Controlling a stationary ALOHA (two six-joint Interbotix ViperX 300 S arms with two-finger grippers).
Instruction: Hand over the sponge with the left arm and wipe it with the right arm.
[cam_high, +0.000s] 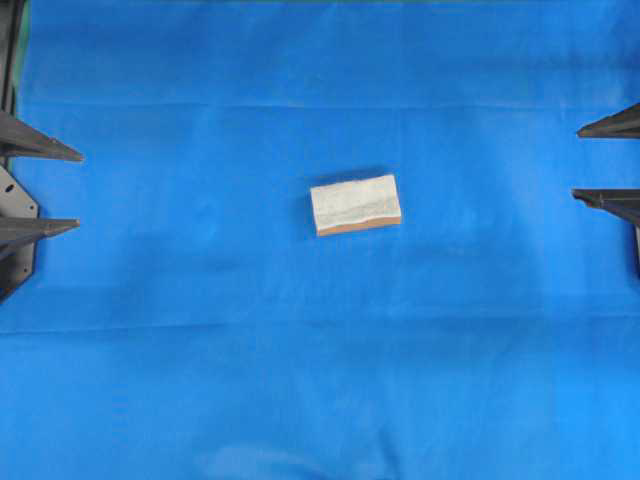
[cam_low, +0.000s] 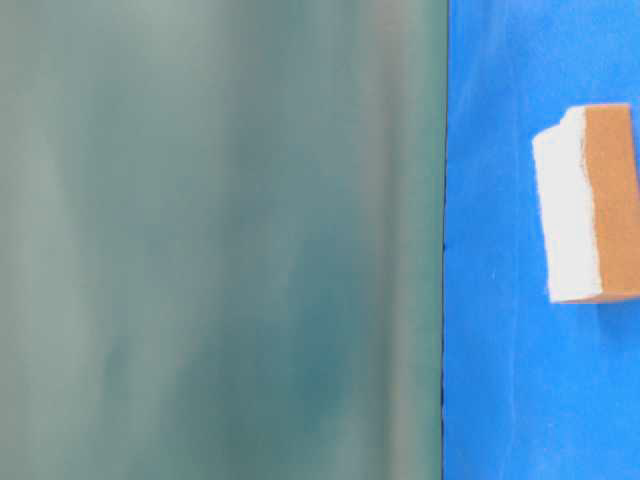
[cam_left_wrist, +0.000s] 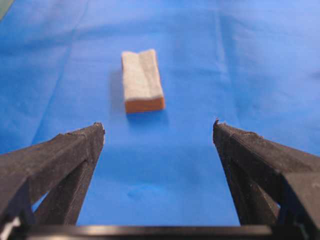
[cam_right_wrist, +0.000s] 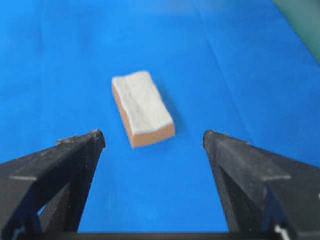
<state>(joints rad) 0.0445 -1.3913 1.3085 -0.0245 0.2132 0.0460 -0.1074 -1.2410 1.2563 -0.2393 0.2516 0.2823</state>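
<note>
Overhead exterior view: sponge (cam_high: 356, 204) lies flat at frame centre on the blue cloth (cam_high: 200, 350), white face up. Left gripper (cam_high: 70, 190) at the left edge and right gripper (cam_high: 585, 162) at the right edge stand spread wide, empty, well apart from it, leaving either approach unobstructed.

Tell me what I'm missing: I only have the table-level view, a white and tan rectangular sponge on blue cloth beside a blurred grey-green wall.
Observer: The white and tan rectangular sponge lies flat, pale side up, mid-cloth, untouched.
Operator: Report the left arm.
Observer: The black left gripper is at the left edge of the overhead view, jaws wide open, empty, pointing at the sponge.
Operator: Now the right.
Observer: The black right gripper mirrors it at the right edge, open and empty.
Operator: Check the blue cloth.
Observer: The blue cloth holds only the sponge.
</note>
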